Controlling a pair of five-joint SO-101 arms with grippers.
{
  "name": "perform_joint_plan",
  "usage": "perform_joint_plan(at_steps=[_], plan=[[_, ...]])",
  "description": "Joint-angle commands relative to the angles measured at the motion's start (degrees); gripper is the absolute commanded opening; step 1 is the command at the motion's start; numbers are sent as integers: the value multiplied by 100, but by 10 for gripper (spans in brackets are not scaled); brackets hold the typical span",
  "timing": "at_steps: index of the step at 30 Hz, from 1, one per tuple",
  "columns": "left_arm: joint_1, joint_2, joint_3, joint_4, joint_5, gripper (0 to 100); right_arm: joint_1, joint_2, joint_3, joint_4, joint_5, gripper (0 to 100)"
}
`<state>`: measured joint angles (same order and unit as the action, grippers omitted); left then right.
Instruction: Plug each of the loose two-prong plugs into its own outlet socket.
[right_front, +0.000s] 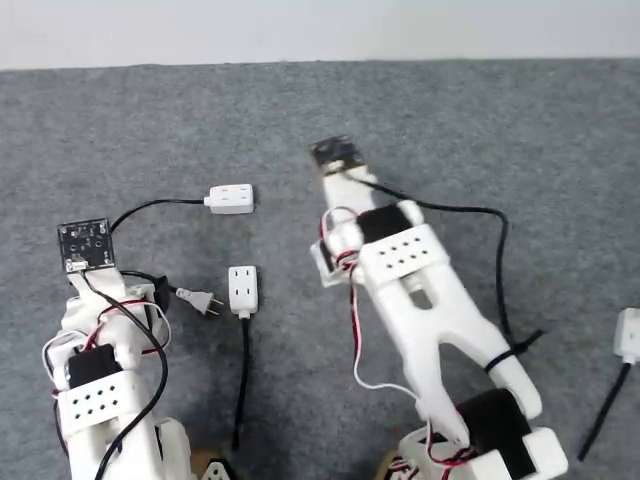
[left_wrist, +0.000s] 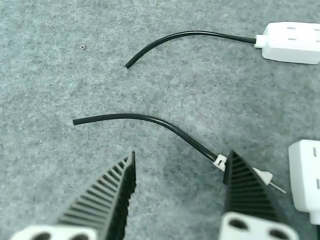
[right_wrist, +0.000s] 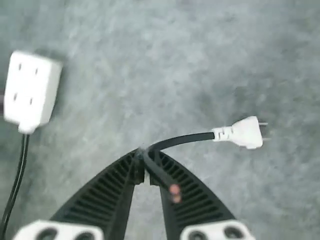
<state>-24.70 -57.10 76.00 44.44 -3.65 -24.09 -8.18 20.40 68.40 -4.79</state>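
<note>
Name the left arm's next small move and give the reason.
Probably shift the open left pincer sideways toward the plug: it lies beside one jaw, not between them, prongs toward the nearby socket.

**Grey table: surface holdings**

The grey table (right_front: 480, 130) is carrying three white outlets: far socket (right_front: 230, 199), near socket (right_front: 243, 289) and right-edge socket (right_front: 628, 335). A loose plug (right_front: 200, 299) is lying just beside the near socket, prongs pointing toward it.

Left arm (right_front: 95, 400) and right arm (right_front: 440, 310): white printed shells, black servos, red, white and black wiring. Fingers (left_wrist: 107, 195) black, ribbed triangles on white bases with round holes.
</note>
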Motion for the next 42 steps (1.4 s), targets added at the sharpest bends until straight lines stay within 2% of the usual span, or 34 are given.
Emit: perform_joint_plan(at_steps=[1,6,10,12,15,18,21,28,32,36,42], plan=[[-35,-97,-48,-141,-88,269,382,224,-316,-655,158,10],[-35,-97,-48,-141,-88,269,646,1288,-404,-2132,1609,13],[-35,-97,-48,-141,-88,269,629,2079,-914,-2334,2760,64],[-35,-97,-48,-141,-88,269,655,2360,-1196,-2220,2927,133],[-35,-97,-48,-141,-88,269,664,2396,-1758,-1393,2963,200],[-35,-97,-48,-141,-88,269,760,2202,-2295,-409,3244,179],[-35,-97,-48,-141,-88,269,936,2114,-2347,4,3745,137],[-9,-97,4,-167,-97,269,1059,2440,-1530,-145,5064,124],[-9,-123,13,-167,-97,269,1367,2519,-1301,-611,5363,123],[-9,-132,13,-167,-97,269,1560,2545,-1213,-611,5855,122],[0,-132,13,-167,-325,269,1613,2510,-730,-1121,6541,122]])
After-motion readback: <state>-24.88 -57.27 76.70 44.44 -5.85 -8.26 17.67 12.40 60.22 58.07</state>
